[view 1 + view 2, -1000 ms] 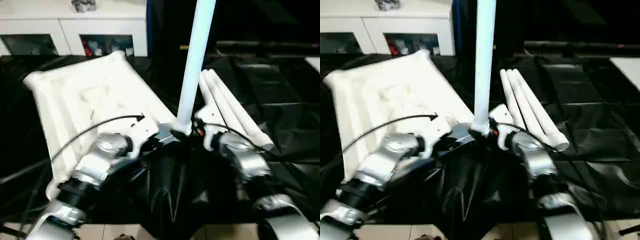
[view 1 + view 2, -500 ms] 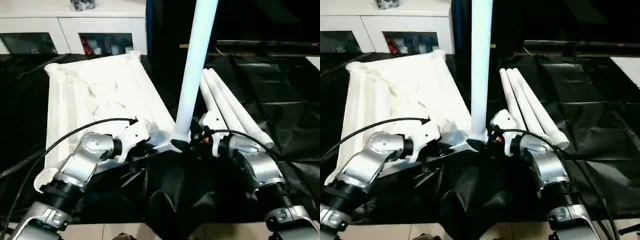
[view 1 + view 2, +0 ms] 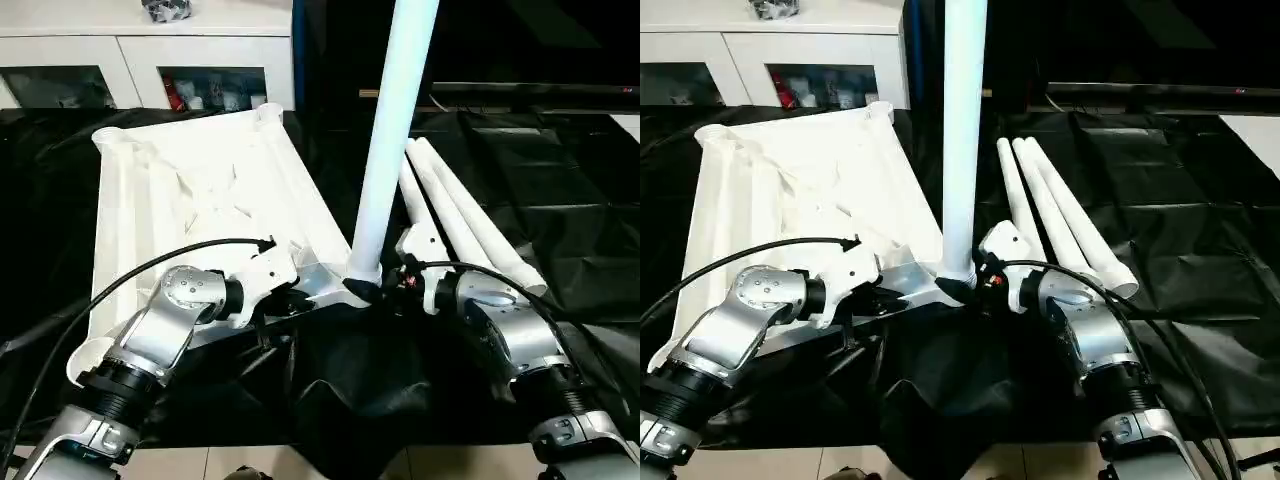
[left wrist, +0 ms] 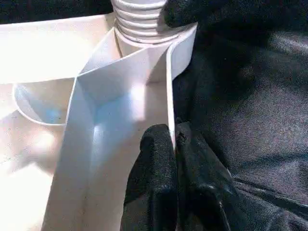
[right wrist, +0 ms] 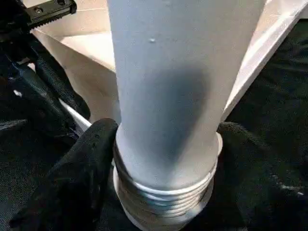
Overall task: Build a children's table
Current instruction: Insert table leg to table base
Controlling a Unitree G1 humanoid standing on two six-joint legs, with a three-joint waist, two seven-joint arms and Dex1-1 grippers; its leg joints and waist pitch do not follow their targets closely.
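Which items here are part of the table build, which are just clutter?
Job: tabletop, upright leg at its near corner socket, three spare legs.
Lying about: white cabinet, grey item on it, black sheet.

The table top (image 3: 200,190) is laid underside up at the left; one leg (image 3: 395,120) is stood apparently in its near corner socket, three legs (image 3: 460,215) laid right.

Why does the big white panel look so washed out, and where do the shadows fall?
Left eye view: glare bleaches the tabletop, blurring its ribs. Left wrist view: the panel's far side is blown out; the left end effector pinches the rim. Right wrist view: a dark shadow falls down the leg above its threads.
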